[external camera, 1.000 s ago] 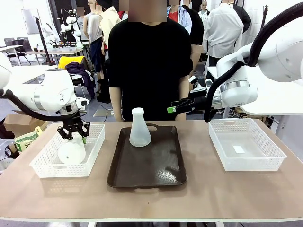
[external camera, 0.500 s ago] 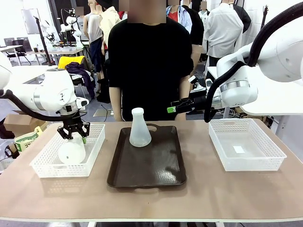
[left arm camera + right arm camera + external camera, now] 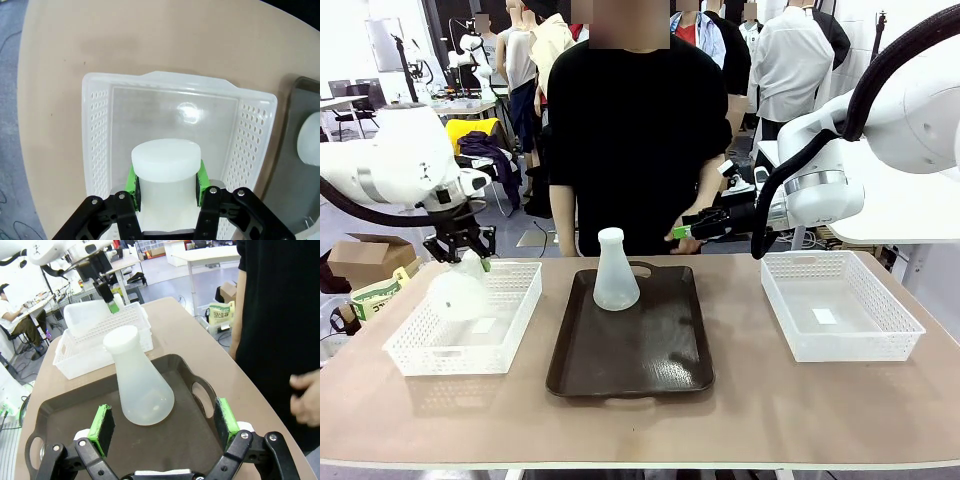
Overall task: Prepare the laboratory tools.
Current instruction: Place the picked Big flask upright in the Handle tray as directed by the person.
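Note:
My left gripper point(image 3: 462, 252) is shut on the neck of one frosted white conical flask point(image 3: 458, 294) and holds it, tilted, in the air over the left white basket point(image 3: 516, 330). In the left wrist view the flask's neck point(image 3: 166, 160) sits between the green pads point(image 3: 131, 181), with the basket point(image 3: 95, 125) far below. The second flask point(image 3: 616, 270) stands upright at the far end of the dark brown tray point(image 3: 640, 350). My right gripper point(image 3: 686, 230) hangs open above the tray's far edge; the standing flask point(image 3: 141, 385) appears ahead of its spread fingers point(image 3: 102, 422).
A second white mesh basket point(image 3: 840, 305) sits at the table's right. A person in black stands at the far side, one hand point(image 3: 306, 400) near my right gripper. The held flask point(image 3: 86, 317) shows beyond the tray point(image 3: 70, 410).
My left gripper has risen and moved left, lifting the flask out of the left basket, base swung outward. The right arm and the tray's flask have stayed put.

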`<state>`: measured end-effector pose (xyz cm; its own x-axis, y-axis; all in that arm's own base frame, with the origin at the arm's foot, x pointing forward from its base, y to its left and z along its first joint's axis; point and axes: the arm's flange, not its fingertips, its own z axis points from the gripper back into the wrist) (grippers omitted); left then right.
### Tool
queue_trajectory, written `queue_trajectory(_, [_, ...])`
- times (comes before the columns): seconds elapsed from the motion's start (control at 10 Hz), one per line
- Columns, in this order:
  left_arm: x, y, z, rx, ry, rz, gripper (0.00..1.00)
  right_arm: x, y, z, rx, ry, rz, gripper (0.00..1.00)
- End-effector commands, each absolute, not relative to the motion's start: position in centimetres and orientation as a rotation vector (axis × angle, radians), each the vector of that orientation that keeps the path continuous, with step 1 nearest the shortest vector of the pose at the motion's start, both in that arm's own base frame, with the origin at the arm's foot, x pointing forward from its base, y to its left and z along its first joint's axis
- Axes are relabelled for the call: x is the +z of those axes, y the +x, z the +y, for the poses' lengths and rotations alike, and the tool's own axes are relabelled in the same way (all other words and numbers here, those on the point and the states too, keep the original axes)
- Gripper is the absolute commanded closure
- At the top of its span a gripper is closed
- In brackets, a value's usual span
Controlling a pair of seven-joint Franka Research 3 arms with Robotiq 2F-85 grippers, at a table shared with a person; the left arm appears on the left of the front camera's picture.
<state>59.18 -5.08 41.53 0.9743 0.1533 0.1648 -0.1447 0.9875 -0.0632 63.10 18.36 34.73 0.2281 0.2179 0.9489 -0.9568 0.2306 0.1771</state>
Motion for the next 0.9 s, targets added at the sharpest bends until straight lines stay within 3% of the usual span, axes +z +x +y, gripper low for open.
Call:
queue_trajectory(0.0, [43.1, 57.6, -4.1, 0.120, -0.113, -0.142, 1.00, 34.7, 63.0, 18.3, 1.023, 0.969, -0.968, 0.00])
queue_trajectory(0.8, [50.2, 49.4, -6.0, -0.030, -0.140, -0.348, 1.00, 34.7, 63.0, 18.3, 1.023, 0.969, -0.968, 0.00])
